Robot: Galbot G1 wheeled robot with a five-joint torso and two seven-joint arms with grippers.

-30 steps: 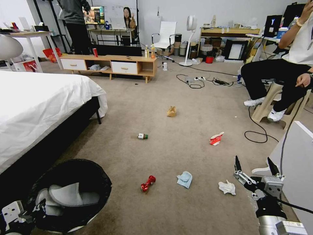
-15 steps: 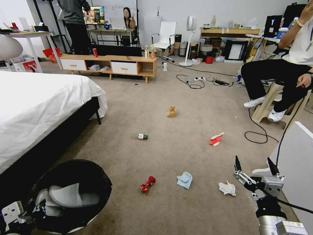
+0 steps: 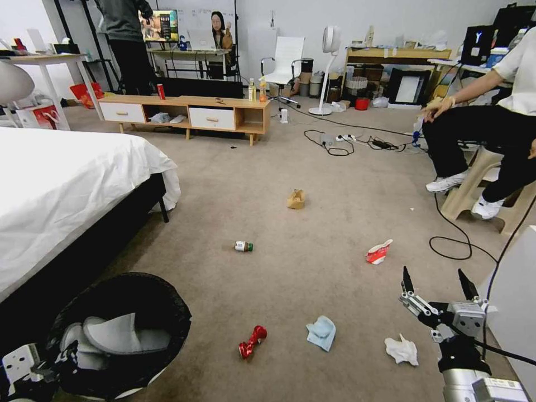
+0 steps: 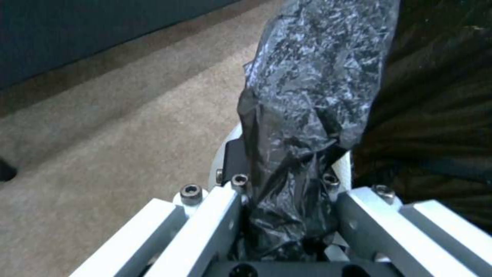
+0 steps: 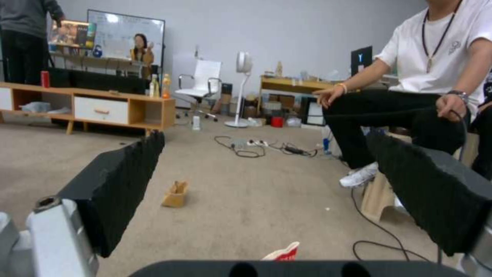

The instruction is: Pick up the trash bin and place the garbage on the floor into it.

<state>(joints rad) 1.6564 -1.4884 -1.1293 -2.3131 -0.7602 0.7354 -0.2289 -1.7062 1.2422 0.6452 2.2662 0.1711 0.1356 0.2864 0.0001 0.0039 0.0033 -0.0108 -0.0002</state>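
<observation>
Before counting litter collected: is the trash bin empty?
Not empty. The trash bin, held at its rim by the left gripper, has grey slippers inside its black liner.

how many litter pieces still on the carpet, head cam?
6. Paper bag farthest out; green-capped bottle mid-floor; red-white carton right of it; near row: crushed can, blue tissue, white tissue by the right gripper. More may be hidden.

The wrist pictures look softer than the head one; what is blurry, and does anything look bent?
Left wrist view: the black bag is fairly crisp, the carpet behind it soft. Right wrist view: the near finger pads are blurred, the room sharper. Head view: wide-angle lens, so the bed edge and walls bow outward; even light, faint shadows.
</observation>
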